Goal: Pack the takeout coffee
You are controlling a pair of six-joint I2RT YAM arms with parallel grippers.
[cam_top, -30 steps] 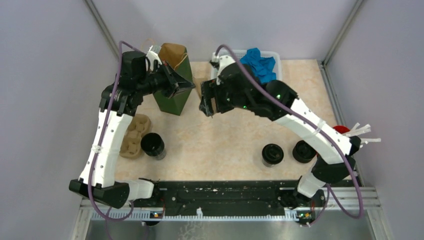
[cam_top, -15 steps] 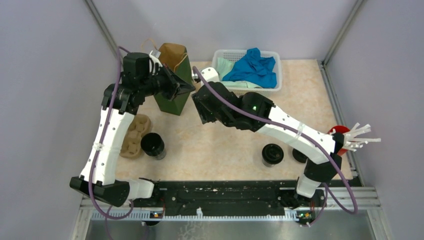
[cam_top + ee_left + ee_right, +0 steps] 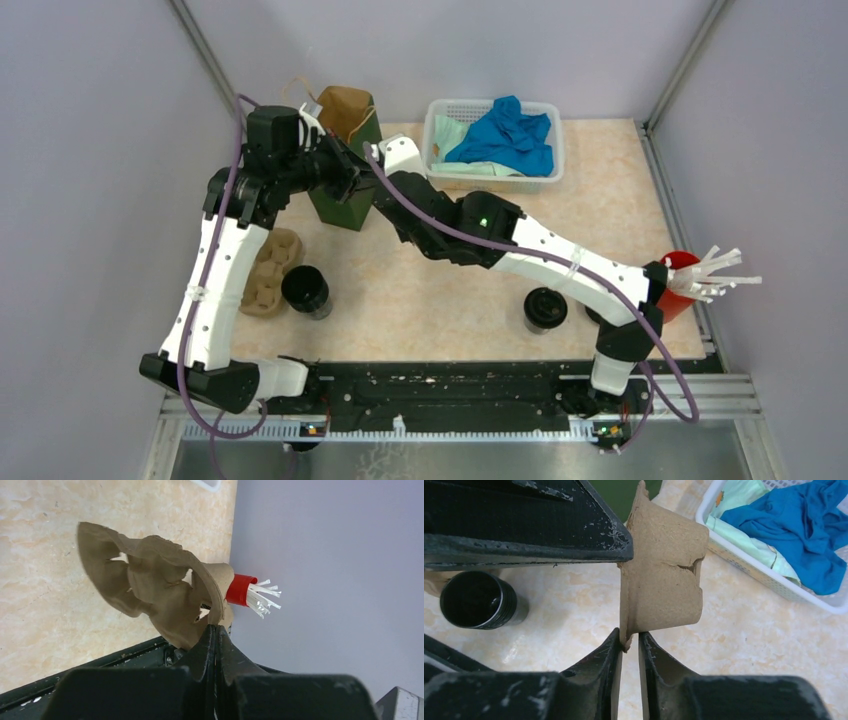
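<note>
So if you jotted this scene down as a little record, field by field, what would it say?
left gripper: shut on a tray, held off the table
right gripper: jaws either side of another edge of that tray, nearly closed; firm grip unclear
black cups: two in plain view on the table
second tray: on the table, under the left arm
bag: green, upright
red cup: right side, white sticks in it
basket: far side, blue cloth inside
</note>
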